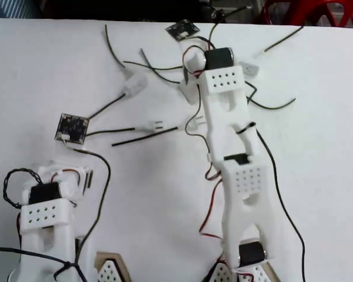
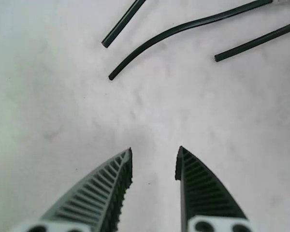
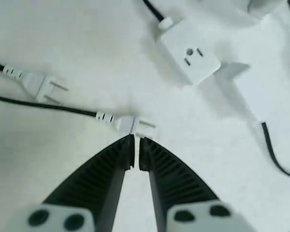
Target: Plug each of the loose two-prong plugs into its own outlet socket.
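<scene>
Tool on right arm: right gripper (image 3: 137, 140) closed to a thin slit, tips above the table just short of a white two-prong plug on a black cable (image 3: 127, 123); nothing visible between the jaws.
Tool on left arm: left gripper (image 2: 154, 158) spread apart, holding nothing, above the bare white table (image 2: 48, 96).
Second white two-prong plug (image 3: 40, 85): loose near the first, prongs free.
White square outlet socket block (image 3: 190, 52): apart from both plugs, slots up.
Cut off: black cable pieces (image 2: 183, 28) running out of frame ahead of the left gripper.
High view: dark square circuit board (image 1: 72, 127) among scattered cables; right arm (image 1: 229, 117) stretched far across the table, left arm (image 1: 44, 214) near the front edge.
</scene>
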Robot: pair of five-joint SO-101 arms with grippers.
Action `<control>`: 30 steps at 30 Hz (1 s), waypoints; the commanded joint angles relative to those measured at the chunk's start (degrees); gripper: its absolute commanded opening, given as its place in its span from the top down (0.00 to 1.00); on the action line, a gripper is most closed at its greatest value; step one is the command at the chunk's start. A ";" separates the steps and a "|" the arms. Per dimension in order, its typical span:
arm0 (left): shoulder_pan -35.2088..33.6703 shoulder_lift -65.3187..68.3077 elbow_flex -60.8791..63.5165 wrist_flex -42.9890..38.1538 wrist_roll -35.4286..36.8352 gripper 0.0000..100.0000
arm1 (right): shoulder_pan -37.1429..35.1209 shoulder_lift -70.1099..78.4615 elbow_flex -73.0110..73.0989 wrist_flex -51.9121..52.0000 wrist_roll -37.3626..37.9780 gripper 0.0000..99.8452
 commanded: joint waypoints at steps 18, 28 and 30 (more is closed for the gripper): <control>-0.04 -1.10 0.00 -0.88 0.09 0.84 | -0.48 -2.15 24.00 -36.62 0.79 0.64; -0.04 -1.10 0.00 -0.79 0.09 0.84 | -0.48 3.38 24.00 -46.37 4.66 0.64; -0.04 -1.10 0.00 -0.79 0.09 0.84 | -0.48 4.53 24.00 -48.31 5.10 0.64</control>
